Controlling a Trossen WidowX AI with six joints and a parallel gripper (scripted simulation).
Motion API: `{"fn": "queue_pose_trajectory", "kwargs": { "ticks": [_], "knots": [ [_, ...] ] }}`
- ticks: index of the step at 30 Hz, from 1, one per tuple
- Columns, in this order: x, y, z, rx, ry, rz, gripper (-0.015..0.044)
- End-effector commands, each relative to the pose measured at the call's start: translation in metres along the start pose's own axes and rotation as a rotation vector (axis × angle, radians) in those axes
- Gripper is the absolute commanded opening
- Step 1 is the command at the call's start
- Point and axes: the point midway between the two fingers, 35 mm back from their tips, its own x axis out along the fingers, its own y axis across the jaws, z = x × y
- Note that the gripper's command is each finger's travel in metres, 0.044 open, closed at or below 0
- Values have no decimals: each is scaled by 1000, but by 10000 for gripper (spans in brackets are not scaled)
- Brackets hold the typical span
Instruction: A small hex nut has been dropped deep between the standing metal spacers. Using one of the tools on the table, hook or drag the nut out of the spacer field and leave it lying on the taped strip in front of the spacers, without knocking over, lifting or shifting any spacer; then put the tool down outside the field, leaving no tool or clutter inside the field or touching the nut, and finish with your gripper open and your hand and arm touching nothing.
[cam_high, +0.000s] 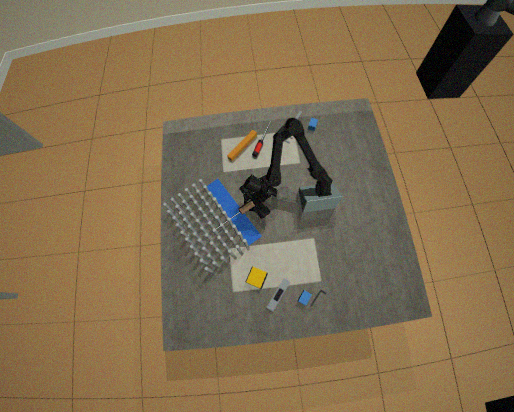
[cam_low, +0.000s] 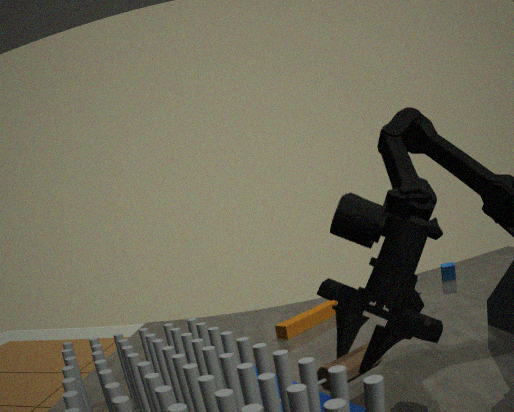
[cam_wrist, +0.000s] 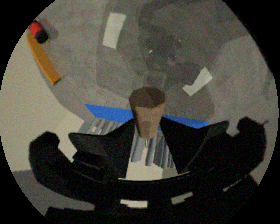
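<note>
My gripper (cam_high: 252, 205) (cam_low: 358, 361) (cam_wrist: 146, 120) is shut on the brown wooden handle (cam_high: 246, 207) (cam_low: 345, 368) (cam_wrist: 146, 111) of a hook tool. It hangs low over the blue taped strip (cam_high: 220, 192) (cam_wrist: 103, 111). The tool's thin metal rod (cam_high: 226, 220) runs across the strip and in among the front rows of the standing grey spacers (cam_high: 197, 225) (cam_low: 240, 370). All spacers that I see stand upright. The hex nut is hidden among them in every view.
An orange bar (cam_high: 242, 145) (cam_low: 305, 320) (cam_wrist: 44, 60) and a red screwdriver (cam_high: 258, 147) lie on the far pale pad. A yellow square (cam_high: 256, 277), a grey device (cam_high: 278, 294), a blue cube (cam_high: 304, 297) and an allen key (cam_high: 319, 296) lie near the near pad. The arm's base (cam_high: 320, 200) stands to the right.
</note>
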Motion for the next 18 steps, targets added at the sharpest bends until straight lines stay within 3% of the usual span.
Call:
{"fn": "queue_pose_trajectory", "kwargs": {
  "ticks": [1, 18],
  "knots": [
    [1, 1, -3, 8, 0, 4, 0],
    [7, 1, -13, 8, 1, 3, 0]
  ]
}}
